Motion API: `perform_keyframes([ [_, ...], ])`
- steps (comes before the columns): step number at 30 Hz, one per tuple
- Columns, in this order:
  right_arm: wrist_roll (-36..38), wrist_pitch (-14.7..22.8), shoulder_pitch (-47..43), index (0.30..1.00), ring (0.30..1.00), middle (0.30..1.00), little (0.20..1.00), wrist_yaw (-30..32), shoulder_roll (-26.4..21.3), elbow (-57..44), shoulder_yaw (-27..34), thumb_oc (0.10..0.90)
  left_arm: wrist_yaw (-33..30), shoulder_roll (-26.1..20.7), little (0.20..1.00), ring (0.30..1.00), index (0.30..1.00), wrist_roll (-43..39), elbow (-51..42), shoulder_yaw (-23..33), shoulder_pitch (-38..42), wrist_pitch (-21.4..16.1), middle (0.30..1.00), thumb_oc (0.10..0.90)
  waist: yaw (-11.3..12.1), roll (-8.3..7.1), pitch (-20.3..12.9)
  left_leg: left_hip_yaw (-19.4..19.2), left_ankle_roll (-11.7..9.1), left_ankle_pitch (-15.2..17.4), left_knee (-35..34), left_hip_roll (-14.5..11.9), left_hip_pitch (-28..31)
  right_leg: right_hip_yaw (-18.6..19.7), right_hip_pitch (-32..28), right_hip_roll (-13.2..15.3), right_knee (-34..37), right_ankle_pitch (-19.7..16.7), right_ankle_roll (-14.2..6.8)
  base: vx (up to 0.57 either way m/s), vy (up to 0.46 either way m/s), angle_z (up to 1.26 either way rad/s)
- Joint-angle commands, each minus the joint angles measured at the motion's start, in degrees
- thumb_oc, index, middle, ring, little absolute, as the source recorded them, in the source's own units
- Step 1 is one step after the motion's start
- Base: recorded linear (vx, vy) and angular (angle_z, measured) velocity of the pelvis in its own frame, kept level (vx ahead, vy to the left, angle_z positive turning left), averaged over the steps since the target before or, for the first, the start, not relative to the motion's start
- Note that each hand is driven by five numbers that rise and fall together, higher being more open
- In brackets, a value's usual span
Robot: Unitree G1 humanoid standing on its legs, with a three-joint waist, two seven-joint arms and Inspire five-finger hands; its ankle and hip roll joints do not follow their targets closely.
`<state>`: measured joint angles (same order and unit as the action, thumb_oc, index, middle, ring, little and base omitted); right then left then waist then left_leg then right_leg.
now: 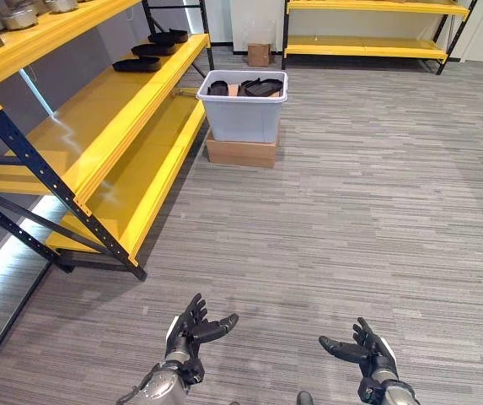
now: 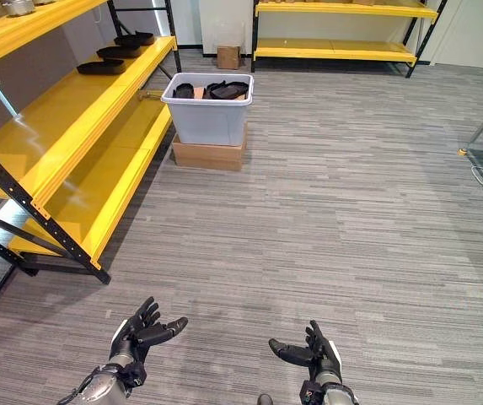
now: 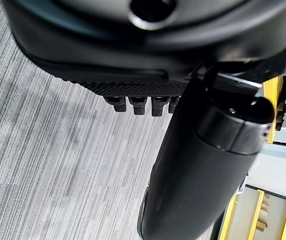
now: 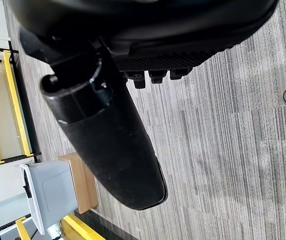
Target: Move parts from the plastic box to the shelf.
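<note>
A pale grey plastic box (image 1: 243, 116) stands on a cardboard carton (image 1: 241, 151) across the carpet, beside the yellow shelf (image 1: 98, 126). Black parts (image 1: 260, 86) lie inside it. Three more black parts (image 1: 136, 63) rest at the far end of the shelf's middle level. Low in front of me, my left hand (image 1: 190, 332) and right hand (image 1: 367, 350) hover open above the floor, palms facing each other, both empty and far from the box. The box (image 4: 48, 195) appears in the right wrist view past the thumb.
A second yellow shelf (image 1: 367, 46) lines the far wall, with a small cardboard box (image 1: 259, 54) on the floor beside it. Metal pots (image 1: 18, 17) sit on the near shelf's top level. Grey carpet stretches between me and the box.
</note>
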<state>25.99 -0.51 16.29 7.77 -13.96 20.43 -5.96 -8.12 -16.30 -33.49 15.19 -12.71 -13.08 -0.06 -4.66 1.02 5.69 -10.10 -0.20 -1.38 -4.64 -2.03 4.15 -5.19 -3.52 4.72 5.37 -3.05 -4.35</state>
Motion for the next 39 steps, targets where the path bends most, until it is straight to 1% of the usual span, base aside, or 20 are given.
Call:
perform_keyframes([
  [1, 0.3, 4.0, -3.0, 1.000, 1.000, 1.000, 1.000, -1.0, -2.1, -3.9, 1.0, 0.900, 1.2, 0.4, 1.000, 1.000, 1.000, 0.0, -0.8, 3.3, 4.3, -4.3, 1.000, 0.900, -0.5, -0.92, -0.9, 1.5, -2.8, 2.9, -0.4, -3.8, 2.5, -1.1, -2.6, 2.3, -2.3, 6.1, -3.3, 0.00, 0.000, 0.00],
  [24, -2.4, 3.9, -3.2, 1.000, 1.000, 1.000, 1.000, -1.4, -2.9, -4.5, 0.3, 0.900, 1.8, -0.2, 1.000, 1.000, 1.000, 1.6, -1.2, 4.2, 3.4, -4.4, 1.000, 0.900, -0.1, -1.10, -0.8, 1.8, -2.7, 3.2, -0.4, -3.7, 2.6, -1.2, -3.1, 2.2, -1.3, 5.7, -3.3, 0.00, 0.000, 0.00],
  [39, -2.1, 4.2, -4.1, 1.000, 1.000, 1.000, 1.000, -1.2, -3.1, -5.6, 0.3, 0.900, 1.4, -0.8, 1.000, 1.000, 1.000, 1.6, -2.0, 4.7, 3.8, -4.8, 1.000, 0.900, 0.3, -1.53, -0.2, 2.4, -2.5, 3.0, -0.4, -3.5, 1.6, -1.3, -2.7, 2.3, -1.0, 5.6, -3.4, 0.00, 0.000, 0.00],
])
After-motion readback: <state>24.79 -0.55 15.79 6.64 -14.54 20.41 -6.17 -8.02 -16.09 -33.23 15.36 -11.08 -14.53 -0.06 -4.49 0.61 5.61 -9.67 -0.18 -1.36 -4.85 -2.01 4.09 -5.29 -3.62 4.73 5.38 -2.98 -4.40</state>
